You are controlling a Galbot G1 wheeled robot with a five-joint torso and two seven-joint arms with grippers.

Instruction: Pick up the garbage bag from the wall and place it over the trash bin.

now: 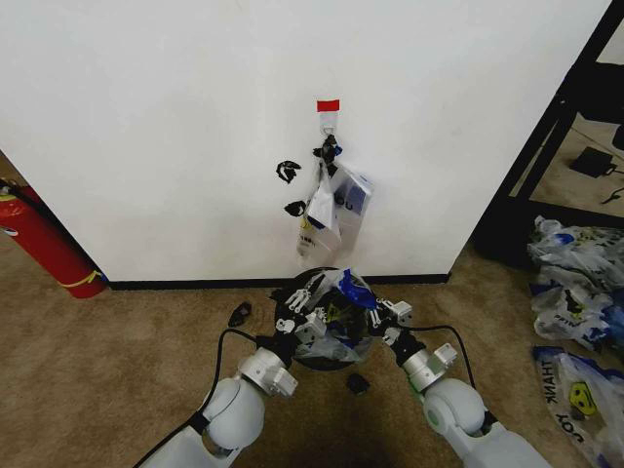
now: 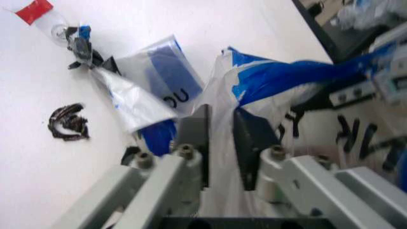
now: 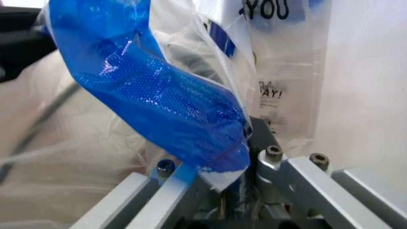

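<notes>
The garbage bag [image 1: 348,291], thin clear plastic with blue handles, is spread across the top of the small black trash bin [image 1: 314,362] at the foot of the white wall [image 1: 175,117]. My left gripper [image 1: 300,300] is closing on the bag's left side; in the left wrist view my left gripper [image 2: 219,121] is still slightly open around a fold of the garbage bag [image 2: 279,76]. My right gripper [image 1: 386,312] holds the right side. In the right wrist view the garbage bag's blue handle [image 3: 152,90] drapes over my right gripper [image 3: 240,160], which pinches the plastic.
A bunch of clear bags with a dark-blue panel [image 1: 338,207] hangs from a hook under red tape [image 1: 329,104]. A red fire extinguisher [image 1: 49,249] stands at left. Printed bags [image 1: 575,292] lie at right near a black frame [image 1: 546,146]. Small black pieces [image 1: 358,383] lie on the carpet.
</notes>
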